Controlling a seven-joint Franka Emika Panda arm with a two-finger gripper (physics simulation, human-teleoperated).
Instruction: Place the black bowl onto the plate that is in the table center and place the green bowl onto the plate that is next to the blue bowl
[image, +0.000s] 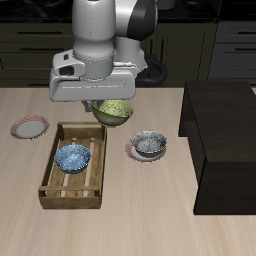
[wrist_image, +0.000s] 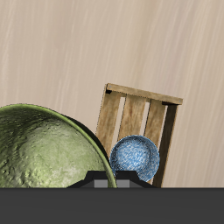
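Held aloft, the green bowl (image: 113, 112) hangs pinched in our gripper (image: 108, 103). We see the blue bowl (image: 73, 156) at eight o'clock, inside a wooden tray (image: 50, 178).

There are three bowls: green (image: 113, 112), blue (image: 73, 156), black (image: 149, 144); two plates (image: 29, 127) (image: 132, 152); one wooden tray (image: 72, 193); one dark block (image: 224, 140).

arm: raised above table | hand (image: 108, 100): pointing down | fingers: closed on something, lifted
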